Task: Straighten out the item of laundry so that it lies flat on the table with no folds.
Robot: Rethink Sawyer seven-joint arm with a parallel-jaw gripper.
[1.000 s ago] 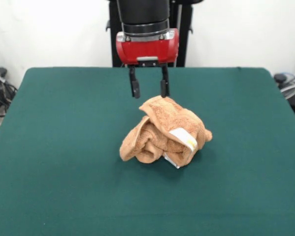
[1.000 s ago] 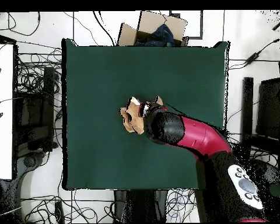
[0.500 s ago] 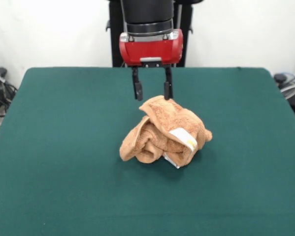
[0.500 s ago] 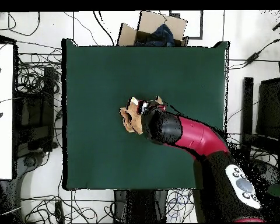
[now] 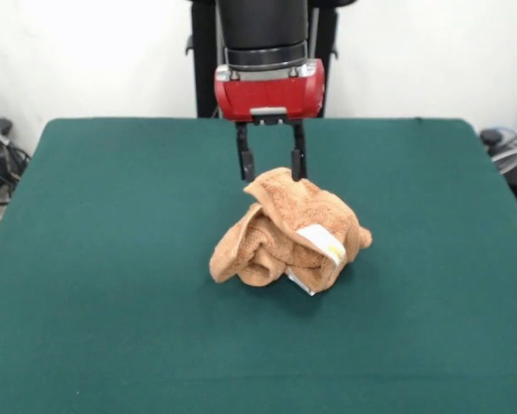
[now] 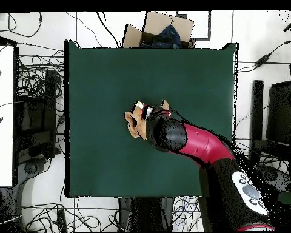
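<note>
Tan-orange towel [image 5: 288, 228] is sitting crumpled in a heap around the middle of the green surface [image 5: 103, 328], several folds bunched up, white label [image 5: 321, 243] with yellow print showing on its near side. Above the heap the gripper [image 5: 272, 163] is hanging from the red and black arm [image 6: 199, 145], jaws spread apart and empty.

An open cardboard box [image 6: 159, 30] holding something dark blue sits on the floor just beyond one table edge in the overhead view. Tangled black cables [image 6: 36, 79] sprawl over the pale floor along one side, beside a white tabletop [image 6: 1, 121]. A dark upright stand [image 6: 257, 115] lies on the opposite side.
</note>
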